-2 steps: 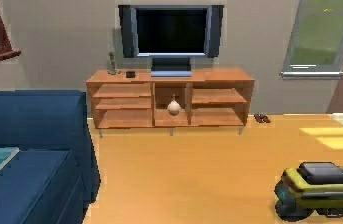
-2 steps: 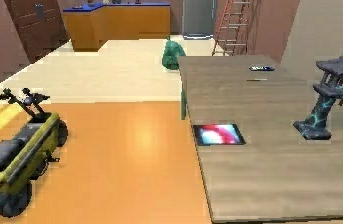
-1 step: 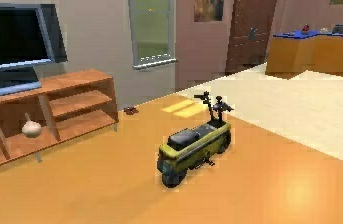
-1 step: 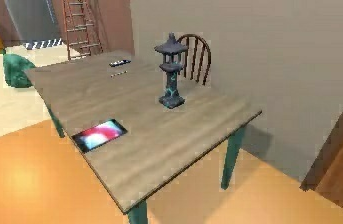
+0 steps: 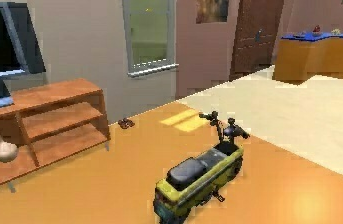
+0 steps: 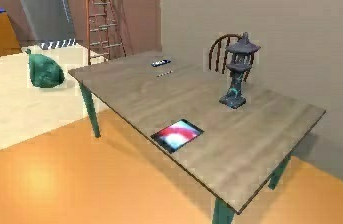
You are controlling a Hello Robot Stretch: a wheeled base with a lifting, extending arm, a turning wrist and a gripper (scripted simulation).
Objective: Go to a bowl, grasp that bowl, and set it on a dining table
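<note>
A wooden dining table (image 6: 249, 130) with green legs stands across the arm side view. On it are a grey stone lantern statue (image 6: 238, 70), a flat tablet with a bright screen (image 6: 177, 134) and a small dark flat thing (image 6: 161, 65) near the far end. A wooden chair (image 6: 222, 48) stands behind the table by the wall.
A yellow and black scooter (image 5: 201, 173) stands on the orange floor just ahead. A wooden shelf unit (image 5: 41, 125) with a television (image 5: 4, 45) and a pale vase (image 5: 4, 148) lies at the forward view's left. An orange counter (image 5: 319, 55) stands far right. A green sack (image 6: 45, 70) and ladder (image 6: 103, 28) lie beyond the table.
</note>
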